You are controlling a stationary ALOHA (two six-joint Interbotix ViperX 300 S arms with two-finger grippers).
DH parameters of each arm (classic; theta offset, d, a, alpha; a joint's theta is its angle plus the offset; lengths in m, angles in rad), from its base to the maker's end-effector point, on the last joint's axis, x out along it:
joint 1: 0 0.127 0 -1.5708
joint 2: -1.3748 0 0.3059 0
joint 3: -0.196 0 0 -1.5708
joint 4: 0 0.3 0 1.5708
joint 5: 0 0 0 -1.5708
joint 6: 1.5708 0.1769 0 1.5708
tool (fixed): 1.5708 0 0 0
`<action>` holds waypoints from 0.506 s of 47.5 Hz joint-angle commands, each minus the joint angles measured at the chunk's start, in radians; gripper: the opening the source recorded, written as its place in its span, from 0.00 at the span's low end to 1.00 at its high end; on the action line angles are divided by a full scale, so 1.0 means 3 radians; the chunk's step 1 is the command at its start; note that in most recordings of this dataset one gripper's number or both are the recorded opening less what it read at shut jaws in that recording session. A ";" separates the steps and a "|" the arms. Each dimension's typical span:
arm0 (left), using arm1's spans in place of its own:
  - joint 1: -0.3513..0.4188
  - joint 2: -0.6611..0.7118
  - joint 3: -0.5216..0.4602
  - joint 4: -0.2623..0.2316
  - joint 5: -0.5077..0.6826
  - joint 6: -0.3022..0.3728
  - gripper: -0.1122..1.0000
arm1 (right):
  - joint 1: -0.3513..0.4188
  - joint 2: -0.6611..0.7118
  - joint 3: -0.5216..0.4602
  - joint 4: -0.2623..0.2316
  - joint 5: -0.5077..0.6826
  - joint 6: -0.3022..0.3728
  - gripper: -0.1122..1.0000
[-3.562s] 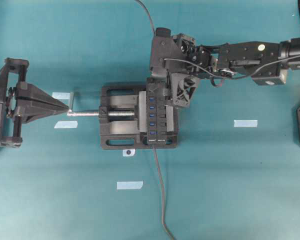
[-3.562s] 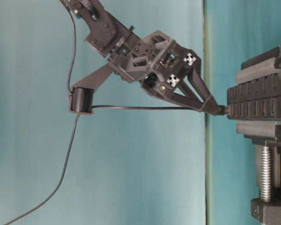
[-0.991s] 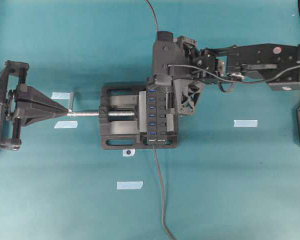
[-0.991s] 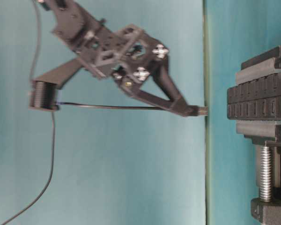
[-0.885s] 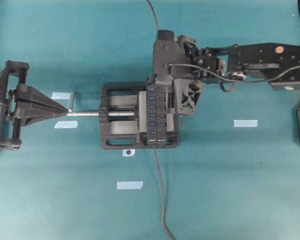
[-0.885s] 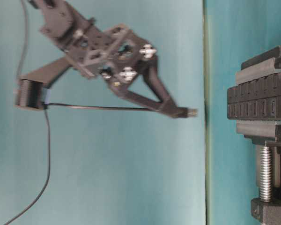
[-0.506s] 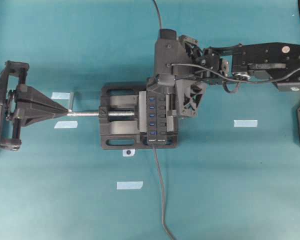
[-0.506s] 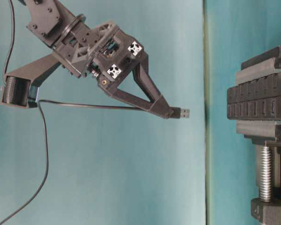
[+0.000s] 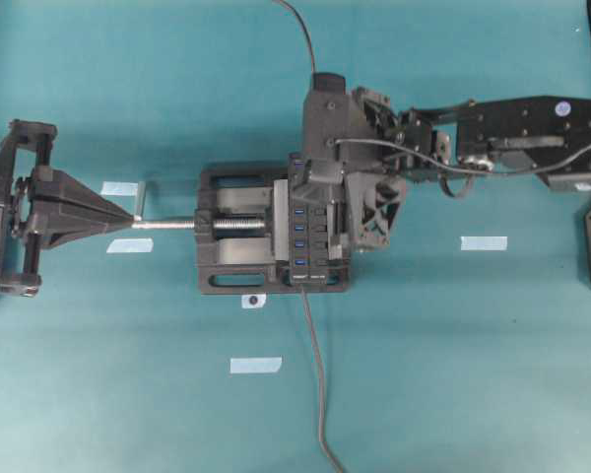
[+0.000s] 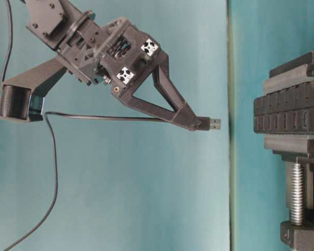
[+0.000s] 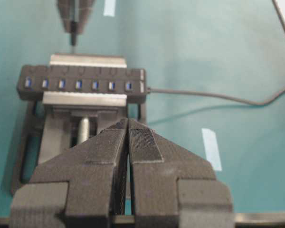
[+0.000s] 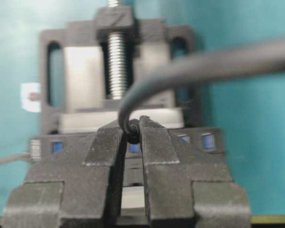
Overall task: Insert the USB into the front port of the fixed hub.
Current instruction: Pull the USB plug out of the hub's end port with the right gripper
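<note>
In the table-level view the right gripper (image 10: pixel 196 123) sits in the upper middle of the frame, its jaws pinched nearly together on the USB (image 10: pixel 214 124). The plug's silver tip sticks out past the fingertips toward the right edge of the picture. Its thin dark cable (image 10: pixel 104 118) runs back leftward from the jaws and then drops to the lower left corner. The right wrist view confirms the grip: the two fingers (image 12: pixel 104 142) are clamped on the cable end, with only a slim gap between them.

The fixed hub (image 10: pixel 290 115) stands at the right side of the table-level view, clamped in the black vise (image 10: pixel 298 183). The plug's tip is apart from the hub, with a clear stretch of teal between them, and roughly level with the hub's rows of ports. From overhead, the right gripper (image 9: pixel 320 182) hangs over the upper end of the hub (image 9: pixel 310 232) in the middle of the teal desk (image 9: pixel 453 374).

The left gripper (image 9: pixel 128 210) is at the left edge of the overhead view, its jaws pressed fully together and holding nothing, its tip just beside the vise's screw handle (image 9: pixel 141 200).
</note>
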 commanded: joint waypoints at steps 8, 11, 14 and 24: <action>-0.0005 -0.0005 -0.0031 0.0005 -0.0020 0.0000 0.10 | 0.0102 -0.0102 -0.0097 -0.0010 -0.0015 0.0159 0.18; -0.0005 -0.0005 -0.0031 0.0005 -0.0020 0.0000 0.10 | 0.0118 -0.0102 -0.0102 -0.0010 -0.0010 0.0164 0.18; 0.0000 0.0000 -0.0031 0.0005 -0.0020 0.0000 0.10 | 0.0143 -0.0107 -0.0102 -0.0010 -0.0010 0.0164 0.18; 0.0000 0.0000 -0.0026 0.0005 -0.0020 0.0000 0.10 | 0.0199 -0.0102 -0.0107 0.0005 -0.0005 0.0179 0.18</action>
